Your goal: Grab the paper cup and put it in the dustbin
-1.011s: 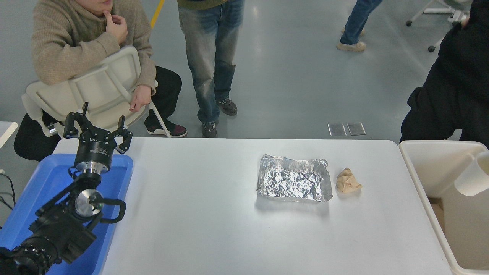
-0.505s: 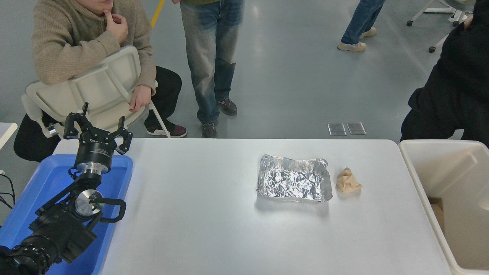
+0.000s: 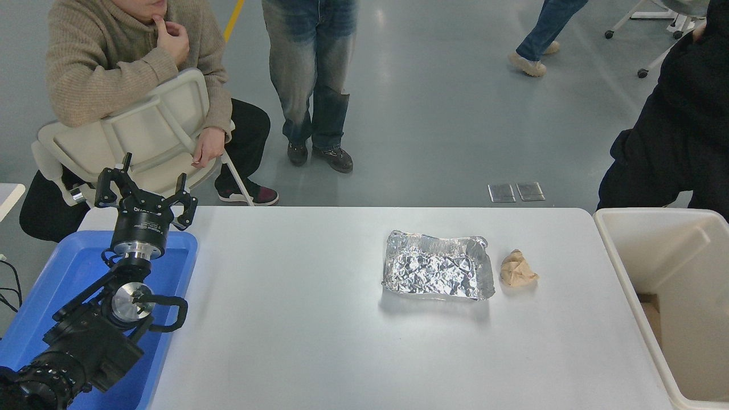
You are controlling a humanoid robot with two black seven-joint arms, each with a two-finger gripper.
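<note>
The dustbin [image 3: 629, 270], a large cream-white rectangular bin, stands against the table's right edge, cut off by the picture's right side. The paper cup is out of view; the part of the bin's inside that shows holds only a bit of brown card at its left wall. My left gripper [image 3: 145, 191] is parked at the lower left above the blue tray, open and holding nothing. My right arm does not show.
A crinkled foil tray [image 3: 437, 266] sits right of the table's middle, with a crumpled brown paper wad [image 3: 517, 269] beside it. A blue tray [image 3: 62, 273] lies at the left edge. A seated person and standing people are beyond the far side.
The paper cup, seen tilted over the bin at the right edge one second ago, has gone from view. The person standing at the far side has shifted their feet. My left arm has not moved.
</note>
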